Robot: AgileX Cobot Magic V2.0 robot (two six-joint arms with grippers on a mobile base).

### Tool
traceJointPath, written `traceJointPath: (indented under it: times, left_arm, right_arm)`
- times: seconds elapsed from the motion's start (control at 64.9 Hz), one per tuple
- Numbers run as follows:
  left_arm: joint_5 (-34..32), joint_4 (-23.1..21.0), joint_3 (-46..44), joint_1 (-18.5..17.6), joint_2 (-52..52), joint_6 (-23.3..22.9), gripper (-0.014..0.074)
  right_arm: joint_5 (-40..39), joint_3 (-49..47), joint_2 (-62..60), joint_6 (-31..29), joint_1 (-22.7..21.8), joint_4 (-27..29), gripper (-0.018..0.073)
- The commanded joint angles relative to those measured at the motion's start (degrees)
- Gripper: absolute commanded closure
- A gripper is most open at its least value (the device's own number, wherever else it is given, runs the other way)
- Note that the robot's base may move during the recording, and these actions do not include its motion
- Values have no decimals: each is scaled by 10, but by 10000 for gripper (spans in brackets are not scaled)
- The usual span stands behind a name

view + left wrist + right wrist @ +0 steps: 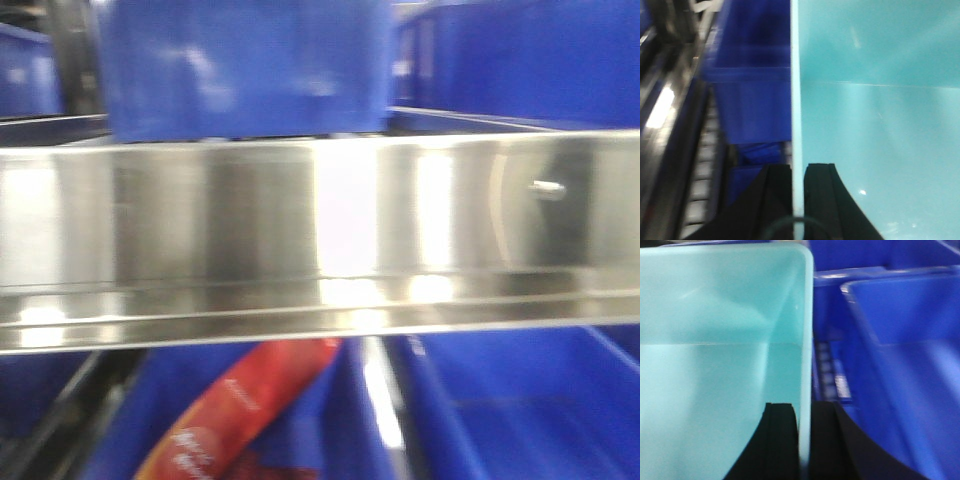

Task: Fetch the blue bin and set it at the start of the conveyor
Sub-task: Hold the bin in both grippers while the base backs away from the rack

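The blue bin [715, 340] is sitting in the rack with dark blue crates [900, 340] just beside it on both sides, and the conveyor isn't showing in any view. The left fingers [780, 185] are pinching its left wall and the right fingers [782, 425] are clamping the right wall. Looks like the lift-out step to me. I'd be raising both sides evenly and pulling straight back, so it's clearing the steel shelf rail [320, 230] without tilting.
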Motion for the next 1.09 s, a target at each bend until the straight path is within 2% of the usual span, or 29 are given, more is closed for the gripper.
traceJointPath:
  times: [0.0,1.079]
  left_arm:
    - [-21,8,-6,-5,-3,4,708]
    - [-21,8,-6,-5,-3,4,708]
  right_arm:
    - [-23,-8,-4,-5,0,-13,721]
    - [-47,-8,-4,-5,0,-13,721]
